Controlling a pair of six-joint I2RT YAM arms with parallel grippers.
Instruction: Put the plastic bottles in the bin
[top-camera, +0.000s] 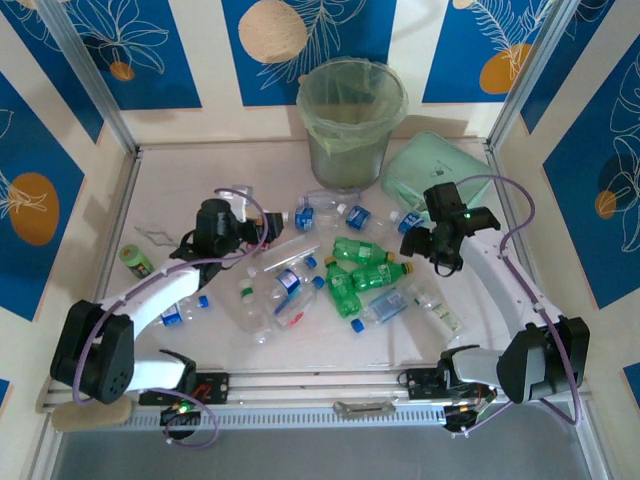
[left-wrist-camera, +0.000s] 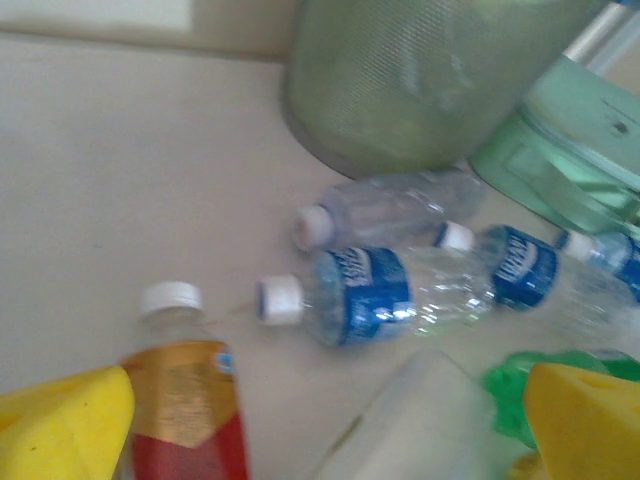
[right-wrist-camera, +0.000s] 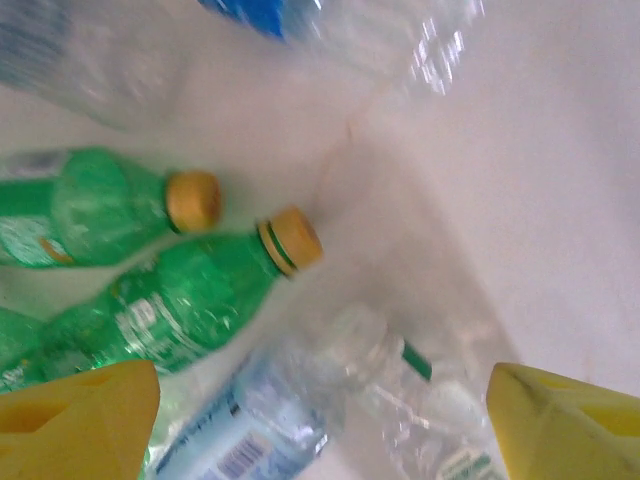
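While both pincers hang spread and empty, the plastic bottles (top-camera: 372, 276) lie scattered across the table (top-camera: 200, 170).
Overhead, the bin (top-camera: 345, 150) stands at the far edge, beyond the heap. Up close, the left gripper (left-wrist-camera: 322, 425) brackets a red-labelled bottle (left-wrist-camera: 185, 400) near its left finger; the right gripper (right-wrist-camera: 320, 420) straddles a clear bottle (right-wrist-camera: 300, 410) beside two green bottles (right-wrist-camera: 170, 310).
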